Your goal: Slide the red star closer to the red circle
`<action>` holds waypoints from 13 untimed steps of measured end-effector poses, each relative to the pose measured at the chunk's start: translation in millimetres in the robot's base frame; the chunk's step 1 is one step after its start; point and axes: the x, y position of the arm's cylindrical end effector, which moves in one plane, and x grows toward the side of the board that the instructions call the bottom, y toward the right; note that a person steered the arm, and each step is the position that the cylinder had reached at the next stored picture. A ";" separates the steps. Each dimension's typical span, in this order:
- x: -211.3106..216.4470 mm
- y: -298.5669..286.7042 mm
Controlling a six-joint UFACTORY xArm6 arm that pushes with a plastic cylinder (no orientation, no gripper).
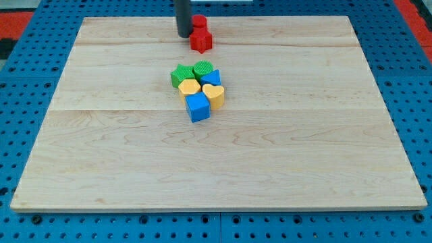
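Observation:
A red star (200, 40) lies near the view's top on the wooden board (304, 148). A second red block, the red circle (200, 21), sits just above it and seems to touch it; the rod partly hides it. My tip (183, 35) rests on the board just left of the red star, close to both red blocks.
A tight cluster sits at the board's middle: two green blocks (180, 75) (203, 69), a small blue block (213, 77), a yellow block (190, 87), a yellow heart (214, 95) and a blue cube (198, 106). Blue pegboard (27, 81) surrounds the board.

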 end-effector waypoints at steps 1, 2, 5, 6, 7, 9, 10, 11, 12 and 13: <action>-2.9 22.6; -2.9 48.7; 79.1 104.7; 76.0 84.2; 71.2 60.3; 67.2 48.4; 58.0 48.4; 50.0 48.9; 46.9 56.6; 46.9 74.9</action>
